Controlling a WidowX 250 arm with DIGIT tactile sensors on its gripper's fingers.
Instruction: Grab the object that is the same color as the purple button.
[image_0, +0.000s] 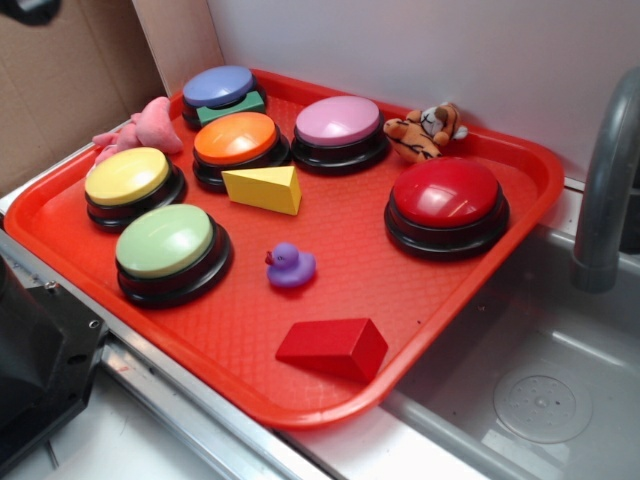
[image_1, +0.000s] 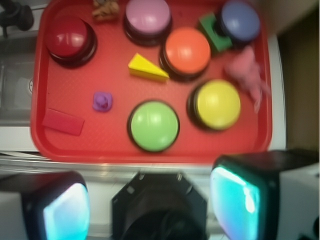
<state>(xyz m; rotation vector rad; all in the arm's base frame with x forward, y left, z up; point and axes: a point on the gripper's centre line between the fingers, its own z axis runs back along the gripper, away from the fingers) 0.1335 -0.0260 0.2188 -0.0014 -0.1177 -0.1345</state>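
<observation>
Got the claw (image_1: 150, 200) spread wide, nothing between its two fingers (image_1: 240, 200), so not gripping a thing. Sitting back just off the near edge of the red tray (image_1: 150, 156) and looking down over it in the wrist view.

Can spot the tiny purple duck (image_1: 102, 101) out ahead of the claw, off toward the finger on the left of that view. Standing upright on bare tray, touching nothing. Can't make out the beak from the wrist view, way too blurry, but can see it orange-red in the exterior shot.

Nearest stuff around the duck:
- red block (image_1: 63, 121), lying flat, a bit closer to the claw and further out to that same side
- green button (image_1: 153, 125), pretty much straight ahead of the claw, beside the duck but apart from it
- yellow wedge (image_1: 146, 68), beyond the green button

Then way at the far end from the claw, the purple button (image_1: 147, 17), lilac top on a black base, well apart from the duck. Right beside it a little tiger plush (image_1: 105, 7), then the red button (image_1: 70, 39) further over on the duck's side.

Over toward the other finger: yellow button (image_1: 216, 104) closest to the claw, orange button (image_1: 187, 50) past it, blue button (image_1: 240, 20) farthest, with a green block (image_1: 212, 32) tucked against it and a pink plush (image_1: 247, 72) draped at the tray edge.
</observation>
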